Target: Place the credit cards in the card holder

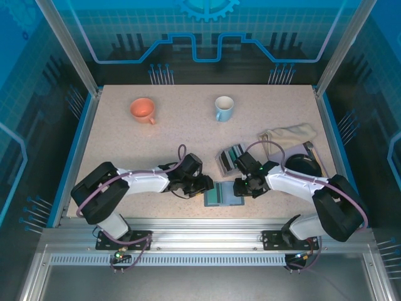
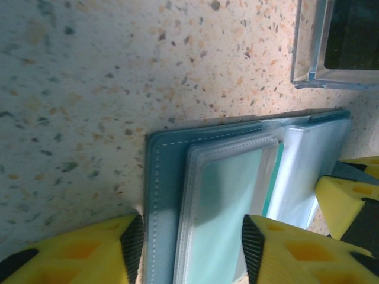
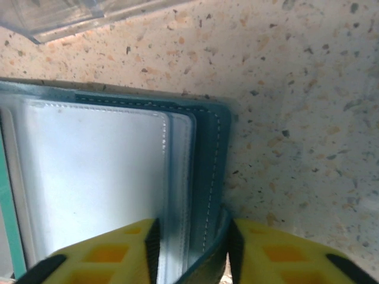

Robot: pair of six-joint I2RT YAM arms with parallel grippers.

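One teal card (image 2: 230, 192) seems pocketed; remaining credit cards (image 1: 230, 158) sit racked at one o'clock from the card holder (image 1: 222, 196). My right hand (image 3: 192, 245) is closing around its right cover; my left hand (image 2: 189, 245) straddles the left, jaws apart.

Item: card holder (image 3: 206, 136), teal with pale stitching, lying open on the speckled table (image 3: 296, 89).
Contents: clear sleeves (image 3: 95, 177), stacked.
Grip: my right gripper (image 3: 192, 251), yellow fingers, dark pads closing around the holder's right edge, which curls up between them.
Nearby: clear plastic rack (image 3: 77, 15), corner at top left.
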